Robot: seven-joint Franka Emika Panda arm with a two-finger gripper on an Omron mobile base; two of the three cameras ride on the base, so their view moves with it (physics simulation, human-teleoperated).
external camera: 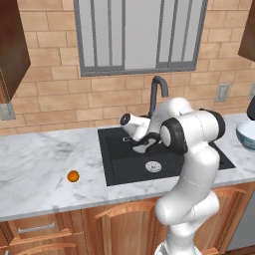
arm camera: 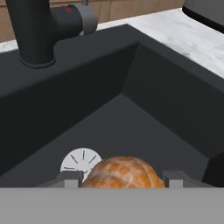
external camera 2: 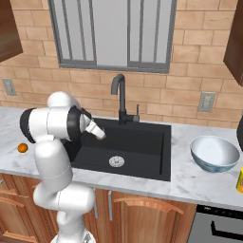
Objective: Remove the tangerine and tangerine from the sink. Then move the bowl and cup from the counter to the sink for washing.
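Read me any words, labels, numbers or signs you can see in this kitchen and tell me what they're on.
None can be read.
The faucet carries a small red mark on its handle, a dot rather than a letter.
The cup is cut off at the picture's edge, so any mark on it cannot be made out.
The bowl and counter carry no writing.

Cup [external camera 2: 240, 181] cut off at edge

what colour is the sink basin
Black, matte, with a silver drain; the sink shows best in the right base view.
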